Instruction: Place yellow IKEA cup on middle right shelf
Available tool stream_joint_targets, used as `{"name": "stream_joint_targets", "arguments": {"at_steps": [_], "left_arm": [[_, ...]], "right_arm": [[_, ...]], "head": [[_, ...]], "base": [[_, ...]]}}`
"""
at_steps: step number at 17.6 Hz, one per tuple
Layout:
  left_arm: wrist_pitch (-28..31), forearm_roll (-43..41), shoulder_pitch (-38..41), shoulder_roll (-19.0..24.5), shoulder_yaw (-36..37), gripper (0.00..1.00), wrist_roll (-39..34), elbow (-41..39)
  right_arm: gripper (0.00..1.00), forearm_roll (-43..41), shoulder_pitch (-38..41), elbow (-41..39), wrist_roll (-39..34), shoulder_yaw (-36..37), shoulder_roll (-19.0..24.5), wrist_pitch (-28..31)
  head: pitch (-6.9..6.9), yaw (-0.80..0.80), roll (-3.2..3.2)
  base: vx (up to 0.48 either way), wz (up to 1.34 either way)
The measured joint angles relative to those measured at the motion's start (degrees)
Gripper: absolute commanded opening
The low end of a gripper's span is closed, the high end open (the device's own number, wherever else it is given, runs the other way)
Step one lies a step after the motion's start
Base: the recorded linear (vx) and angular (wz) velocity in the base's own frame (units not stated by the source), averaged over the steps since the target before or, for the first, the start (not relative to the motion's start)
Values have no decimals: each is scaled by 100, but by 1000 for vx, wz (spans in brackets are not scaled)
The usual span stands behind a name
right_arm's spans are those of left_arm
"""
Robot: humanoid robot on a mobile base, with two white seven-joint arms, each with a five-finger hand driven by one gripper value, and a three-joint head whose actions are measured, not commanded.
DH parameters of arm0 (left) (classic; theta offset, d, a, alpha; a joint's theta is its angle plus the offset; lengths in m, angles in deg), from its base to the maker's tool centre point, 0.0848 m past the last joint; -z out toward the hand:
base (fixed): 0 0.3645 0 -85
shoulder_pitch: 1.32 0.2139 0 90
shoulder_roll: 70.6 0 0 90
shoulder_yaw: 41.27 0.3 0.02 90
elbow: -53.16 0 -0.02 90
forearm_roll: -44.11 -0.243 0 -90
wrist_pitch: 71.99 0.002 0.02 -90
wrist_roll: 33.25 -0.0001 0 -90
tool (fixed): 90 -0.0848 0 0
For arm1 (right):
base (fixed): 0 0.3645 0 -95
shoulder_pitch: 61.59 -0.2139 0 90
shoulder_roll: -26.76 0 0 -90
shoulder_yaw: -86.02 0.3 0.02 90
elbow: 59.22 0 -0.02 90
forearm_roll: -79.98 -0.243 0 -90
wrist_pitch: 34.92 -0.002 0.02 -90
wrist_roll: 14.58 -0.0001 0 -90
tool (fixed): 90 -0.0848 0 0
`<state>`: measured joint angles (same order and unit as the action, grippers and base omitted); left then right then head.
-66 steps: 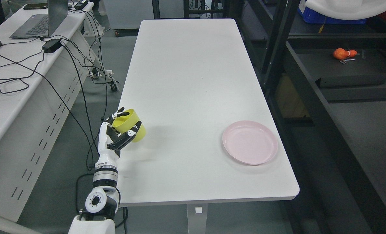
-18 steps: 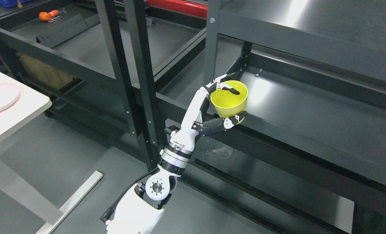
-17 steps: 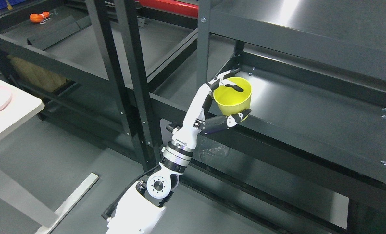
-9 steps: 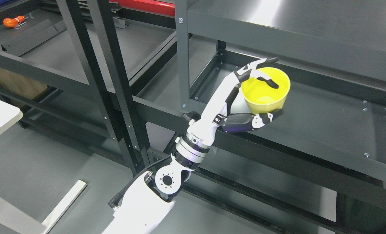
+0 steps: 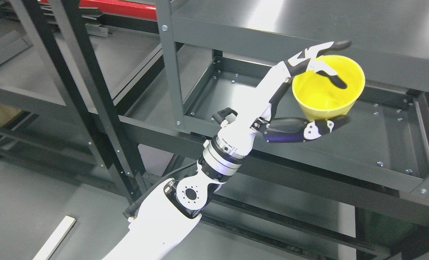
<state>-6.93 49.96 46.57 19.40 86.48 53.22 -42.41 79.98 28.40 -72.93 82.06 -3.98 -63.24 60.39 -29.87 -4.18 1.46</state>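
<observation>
The small yellow plastic cup, a smooth tapered tumbler with its open mouth up, is carried upright in the left robot hand, lifted clear above the dark grey metal shelf tray that lies just beneath and beyond the robot hand. The robot hand is closed on the cup: one finger hooks over the rim and down into the mouth, another stretches out along the rim's far side, and the dark thumb with its white tip presses against the outer side wall. By its look the cup is light, stiff and empty, so weight should be no trouble; the glossy wall is likely slippery, and the taper would let it slide downward out of a loose side grip. The rim, as held here, seems the safer place to take it. It is probably not fragile, though a thin wall may flex under hard squeezing. Above the robot hand runs the front edge of the upper grey metal shelf, close to the outstretched finger, which could catch on it. The right arm does not show.
</observation>
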Motion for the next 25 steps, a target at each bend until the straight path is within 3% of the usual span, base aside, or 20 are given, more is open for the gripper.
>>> {"name": "stream_joint_targets", "arguments": {"at_steps": [6,10,18,25], "left_arm": [[57,373,-608,0,-74,0,-21,-275],[598,681,-987,0,-243,0,-89,-372],[3348,1184,-1661,-1,-697,0,-1048,-471],[4734,2046,-2164,-1,-887,1,-1447,-195]], "right_arm": [[99,0,1,0,0,0,0,0],[99,0,1,0,0,0,0,0],[99,0,1,0,0,0,0,0],[99,0,1,0,0,0,0,0]], "head": [[0,0,0],[1,0,0],[1,0,0],[1,0,0]], "base": [[67,-217],[89,-224],[46,-111],[0,0]]}}
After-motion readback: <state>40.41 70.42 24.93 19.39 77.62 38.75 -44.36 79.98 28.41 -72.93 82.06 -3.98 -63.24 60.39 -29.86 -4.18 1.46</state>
